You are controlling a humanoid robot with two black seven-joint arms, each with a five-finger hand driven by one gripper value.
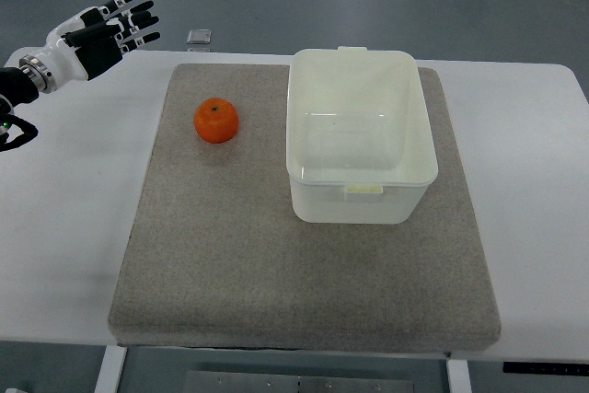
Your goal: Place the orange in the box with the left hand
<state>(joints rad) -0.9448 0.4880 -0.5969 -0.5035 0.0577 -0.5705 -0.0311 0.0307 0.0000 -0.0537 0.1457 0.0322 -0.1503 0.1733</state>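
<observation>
One orange [216, 121] sits on the left part of a grey mat [276, 273] spread over the white tabletop [55, 227], apart from the white box [361, 135] that stands to its right on the same mat with nothing inside. Only the left hand [106, 34] shows, raised at the upper left corner beyond the mat's edge and well away from the orange, its fingers [138, 16] stretched out and slightly spread, holding nothing.
</observation>
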